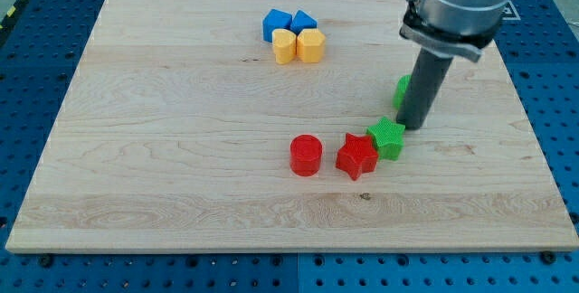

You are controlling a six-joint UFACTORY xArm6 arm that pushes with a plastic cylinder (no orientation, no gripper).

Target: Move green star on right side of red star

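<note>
The red star [356, 156] lies on the wooden board [181, 148] right of centre. The green star [387, 137] touches its upper right side. My tip [412, 127] stands just right of the green star, close to it or touching it. The dark rod rises from there to the grey arm body at the view's top right. A second green block [401, 89] is partly hidden behind the rod, so its shape cannot be made out.
A red cylinder [306, 155] stands just left of the red star. Near the view's top centre is a tight cluster: two blue blocks [277, 23] [304, 22] above two yellow blocks [285, 46] [310, 45].
</note>
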